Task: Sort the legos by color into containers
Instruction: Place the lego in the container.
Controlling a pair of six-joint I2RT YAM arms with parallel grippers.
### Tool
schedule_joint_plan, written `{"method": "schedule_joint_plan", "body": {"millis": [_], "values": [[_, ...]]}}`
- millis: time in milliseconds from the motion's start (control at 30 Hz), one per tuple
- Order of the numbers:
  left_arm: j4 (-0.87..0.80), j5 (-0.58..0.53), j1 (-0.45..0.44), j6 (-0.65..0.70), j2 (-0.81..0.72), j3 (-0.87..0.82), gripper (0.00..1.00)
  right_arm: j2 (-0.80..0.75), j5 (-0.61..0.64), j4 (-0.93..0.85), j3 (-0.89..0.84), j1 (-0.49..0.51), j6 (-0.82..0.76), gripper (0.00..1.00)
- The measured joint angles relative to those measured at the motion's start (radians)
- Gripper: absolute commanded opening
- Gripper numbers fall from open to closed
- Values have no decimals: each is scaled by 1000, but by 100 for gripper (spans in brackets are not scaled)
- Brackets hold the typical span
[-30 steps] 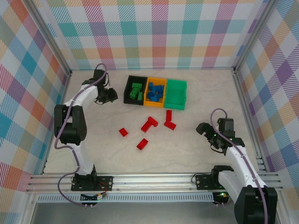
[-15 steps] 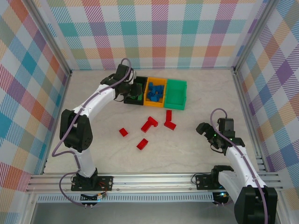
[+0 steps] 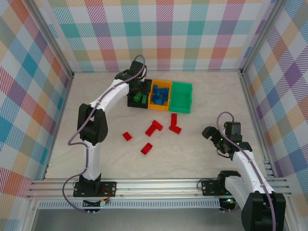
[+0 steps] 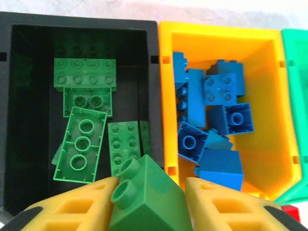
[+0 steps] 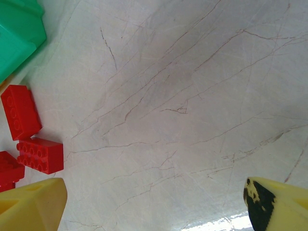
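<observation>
The black bin (image 4: 77, 21) holds green legos (image 4: 79, 149). The orange bin (image 4: 274, 96) joined beside it holds blue legos (image 4: 211, 125), and the green bin (image 4: 296, 72) ends the row. Over the black bin's near edge, the left jaws pinch a tilted green brick (image 4: 144, 197). The right jaws stand spread above the tabletop (image 5: 192, 96), near red legos (image 5: 21, 110).

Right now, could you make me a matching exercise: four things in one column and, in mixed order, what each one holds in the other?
Column one
1. black bin
2. orange bin
3. table
4. left gripper

Column two
a. blue bricks
b. single green brick
c. red bricks
d. several green bricks

Pairs: 1-d, 2-a, 3-c, 4-b.
</observation>
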Motion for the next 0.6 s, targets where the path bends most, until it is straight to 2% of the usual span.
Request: {"method": "schedule_joint_plan", "body": {"millis": [167,367,500,600], "values": [[-68,-41,10,13,99,164,49,0,0,0,0,0,0,95],[-97,-51,23,13,113,179,58,0,0,0,0,0,0,95],[-44,-39,26,12,53,39,60,2,0,0,0,0,0,95],[20,-14,27,5,-50,-153,61,6,0,1,0,0,0,95]]}}
